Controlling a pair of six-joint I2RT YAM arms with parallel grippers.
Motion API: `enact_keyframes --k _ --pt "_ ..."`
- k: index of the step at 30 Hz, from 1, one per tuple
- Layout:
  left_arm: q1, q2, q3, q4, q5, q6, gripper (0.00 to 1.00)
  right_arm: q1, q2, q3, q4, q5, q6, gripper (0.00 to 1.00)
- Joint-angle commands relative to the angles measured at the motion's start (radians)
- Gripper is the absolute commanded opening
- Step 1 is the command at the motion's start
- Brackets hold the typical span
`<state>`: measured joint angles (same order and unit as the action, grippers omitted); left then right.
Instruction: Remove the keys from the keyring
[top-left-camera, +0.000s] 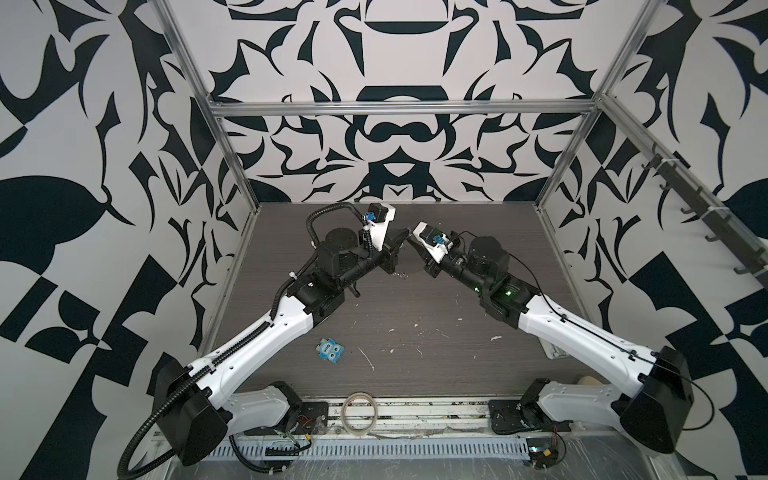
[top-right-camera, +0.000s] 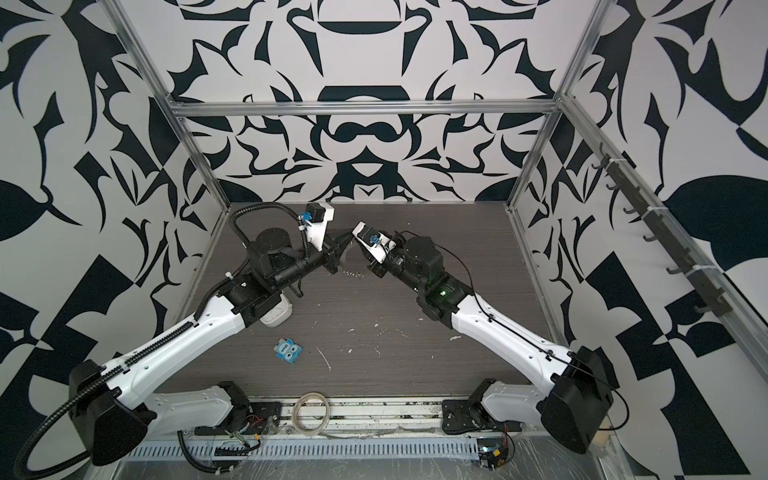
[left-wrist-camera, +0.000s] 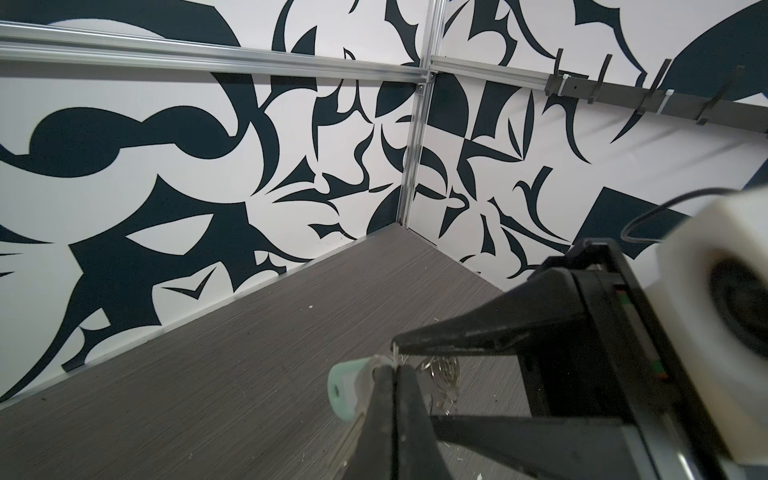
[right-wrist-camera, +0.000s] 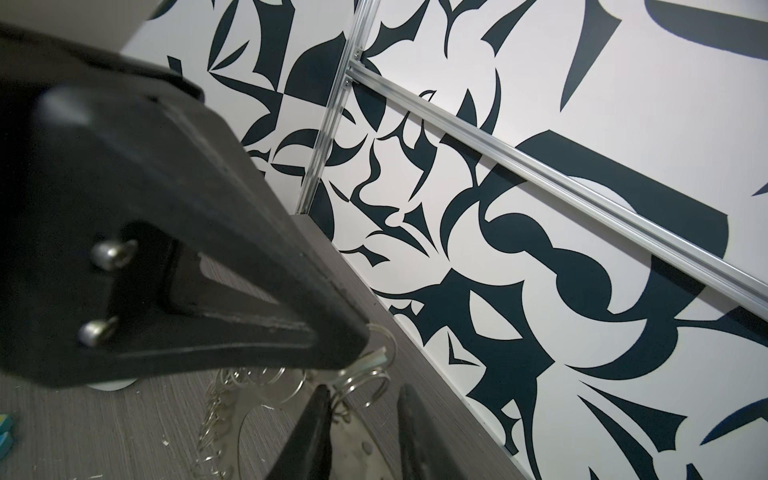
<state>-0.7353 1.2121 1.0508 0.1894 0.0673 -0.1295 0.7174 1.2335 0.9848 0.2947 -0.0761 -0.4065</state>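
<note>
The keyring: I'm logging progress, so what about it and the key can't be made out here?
The key: only its mint end shows in the left wrist view; the shut left hand hides the blade.
The keyring: cut off by the right wrist view's edge behind the fingers of the right hand; in both top views the hands cover all but some split rings.
Whether they're still joined: too small, blurred.

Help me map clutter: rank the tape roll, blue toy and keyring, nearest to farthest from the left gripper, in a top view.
1. keyring, close by the left gripper.
2. blue toy, mid-table, toward the front left.
3. tape roll, on the front rail.
</note>
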Motion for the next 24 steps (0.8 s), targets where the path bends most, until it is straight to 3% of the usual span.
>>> enact_keyframes --k 1,17,24 --pt "-0.005 -0.002 0.039 0.022 -0.004 0.005 0.0 0.002 -0.028 0.035 0.029 0.036 0.001 0.29" --pt "-0.009 0.006 0.044 0.02 0.001 0.005 0.0 0.002 -0.019 0.041 0.029 0.039 -0.006 0.17" --pt "-0.009 0.003 0.041 0.019 -0.001 0.007 0.0 0.002 -0.008 0.054 0.008 0.002 -0.003 0.17"
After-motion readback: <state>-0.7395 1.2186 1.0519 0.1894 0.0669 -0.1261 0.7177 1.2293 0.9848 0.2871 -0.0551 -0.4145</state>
